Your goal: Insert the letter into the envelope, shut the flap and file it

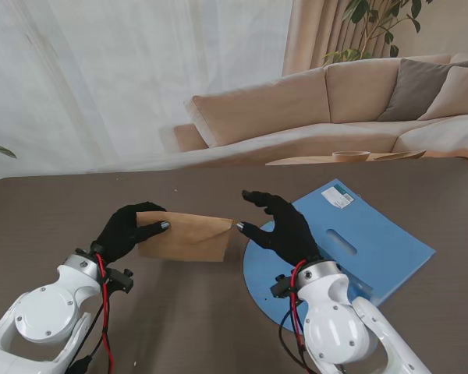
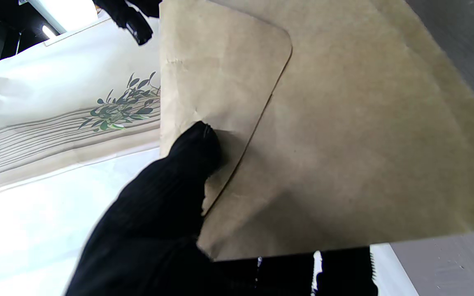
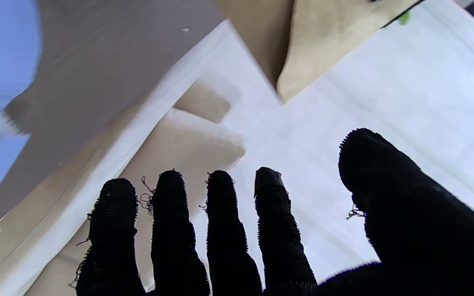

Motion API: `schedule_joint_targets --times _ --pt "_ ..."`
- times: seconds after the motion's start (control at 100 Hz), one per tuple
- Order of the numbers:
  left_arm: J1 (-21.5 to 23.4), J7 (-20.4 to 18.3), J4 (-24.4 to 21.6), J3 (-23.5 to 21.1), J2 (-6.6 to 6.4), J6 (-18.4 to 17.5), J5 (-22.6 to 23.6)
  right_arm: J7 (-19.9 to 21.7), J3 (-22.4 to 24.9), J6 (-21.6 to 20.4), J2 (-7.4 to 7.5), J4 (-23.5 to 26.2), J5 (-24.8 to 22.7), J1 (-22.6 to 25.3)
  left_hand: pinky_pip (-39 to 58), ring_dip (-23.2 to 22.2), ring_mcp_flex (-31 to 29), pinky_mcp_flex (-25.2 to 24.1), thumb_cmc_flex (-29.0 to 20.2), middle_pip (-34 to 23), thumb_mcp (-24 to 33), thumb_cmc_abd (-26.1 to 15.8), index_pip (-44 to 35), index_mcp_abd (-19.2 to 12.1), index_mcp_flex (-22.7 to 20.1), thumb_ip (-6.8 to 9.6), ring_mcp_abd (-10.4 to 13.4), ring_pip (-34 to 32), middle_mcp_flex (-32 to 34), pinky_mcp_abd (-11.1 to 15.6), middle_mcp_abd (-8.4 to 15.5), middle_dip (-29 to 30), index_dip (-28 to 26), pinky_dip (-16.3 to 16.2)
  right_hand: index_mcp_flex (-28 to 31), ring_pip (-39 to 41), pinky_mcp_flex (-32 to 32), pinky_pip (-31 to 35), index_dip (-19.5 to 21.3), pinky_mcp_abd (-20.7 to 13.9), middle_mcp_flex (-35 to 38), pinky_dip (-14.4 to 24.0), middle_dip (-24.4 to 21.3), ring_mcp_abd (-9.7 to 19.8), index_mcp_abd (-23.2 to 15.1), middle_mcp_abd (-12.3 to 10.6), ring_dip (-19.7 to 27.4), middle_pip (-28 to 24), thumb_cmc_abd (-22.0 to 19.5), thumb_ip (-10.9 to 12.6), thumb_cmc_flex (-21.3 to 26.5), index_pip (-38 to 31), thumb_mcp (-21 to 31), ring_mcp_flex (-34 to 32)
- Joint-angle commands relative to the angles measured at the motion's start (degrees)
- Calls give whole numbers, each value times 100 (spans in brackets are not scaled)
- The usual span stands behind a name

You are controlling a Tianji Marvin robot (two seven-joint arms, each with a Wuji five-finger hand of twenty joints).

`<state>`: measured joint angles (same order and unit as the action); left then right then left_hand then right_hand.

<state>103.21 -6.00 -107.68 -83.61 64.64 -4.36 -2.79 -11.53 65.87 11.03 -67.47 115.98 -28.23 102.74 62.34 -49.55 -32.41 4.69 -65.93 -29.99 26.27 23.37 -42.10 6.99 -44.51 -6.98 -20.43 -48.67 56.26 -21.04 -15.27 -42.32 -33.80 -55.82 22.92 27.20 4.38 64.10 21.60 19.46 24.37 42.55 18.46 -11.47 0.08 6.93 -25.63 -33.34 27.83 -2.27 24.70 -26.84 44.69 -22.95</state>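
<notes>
L hand (image 1: 125,231) pinches brown envelope (image 1: 189,237) at its 9 o'clock edge, thumb on top; envelope lifted off dark table (image 1: 78,210), roughly level. L wrist view: thumb (image 2: 196,152) presses on rounded flap (image 2: 220,70), flap lying folded against envelope body. Letter itself not visible. R hand (image 1: 281,226) spread wide, holds nothing; fingertip just at envelope's 3 o'clock edge, contact can't tell. R hand hovers over blue folder (image 1: 374,241), which lies at 3 o'clock of envelope, w/ white label (image 1: 338,195) on far corner. Sofa (image 1: 335,101) at 12 o'clock beyond table.
</notes>
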Motion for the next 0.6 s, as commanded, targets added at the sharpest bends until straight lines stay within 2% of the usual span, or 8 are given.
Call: schedule_joint_targets --times 0.0,0.25,0.44,0.59 --pt "37 -86 -44 13 26 -2 30 109 130 116 109 91 -67 165 148 -128 9 -53 -388 -247 159 -413 -543 -178 -183 93 -7 -113 37 16 16 -148 -240 74 26 -52 -25 -55 -25 -133 -19 27 -25 200 -74 -155 82 -85 -71 61 26 -104 -34 54" --pt "50 -85 -74 28 27 15 25 661 875 639 276 303 -952 602 149 -135 16 -59 -405 -246 130 -424 -540 -168 -179 103 -13 -105 26 16 11 -148 -248 86 3 198 128 300 -42 -218 129 296 -90 204 -159 -362 -29 78 32 149 149 -212 361 -1" --pt "66 -99 -122 13 27 2 -44 1329 1315 937 408 86 -1331 649 162 -140 17 -53 -413 -250 122 -419 -542 -168 -183 109 -20 -107 30 18 3 -147 -251 86 -96 315 67 461 1 -350 47 417 -87 289 -297 -552 -78 108 80 259 361 -330 847 146" --pt "68 -121 -133 -10 22 -10 -41 1750 1471 1090 497 -248 -1622 573 160 -142 14 -56 -412 -248 121 -425 -538 -171 -180 110 -20 -107 29 16 0 -145 -251 91 -164 375 49 533 22 -400 101 481 -103 319 -365 -623 -95 142 87 381 418 -398 1106 194"
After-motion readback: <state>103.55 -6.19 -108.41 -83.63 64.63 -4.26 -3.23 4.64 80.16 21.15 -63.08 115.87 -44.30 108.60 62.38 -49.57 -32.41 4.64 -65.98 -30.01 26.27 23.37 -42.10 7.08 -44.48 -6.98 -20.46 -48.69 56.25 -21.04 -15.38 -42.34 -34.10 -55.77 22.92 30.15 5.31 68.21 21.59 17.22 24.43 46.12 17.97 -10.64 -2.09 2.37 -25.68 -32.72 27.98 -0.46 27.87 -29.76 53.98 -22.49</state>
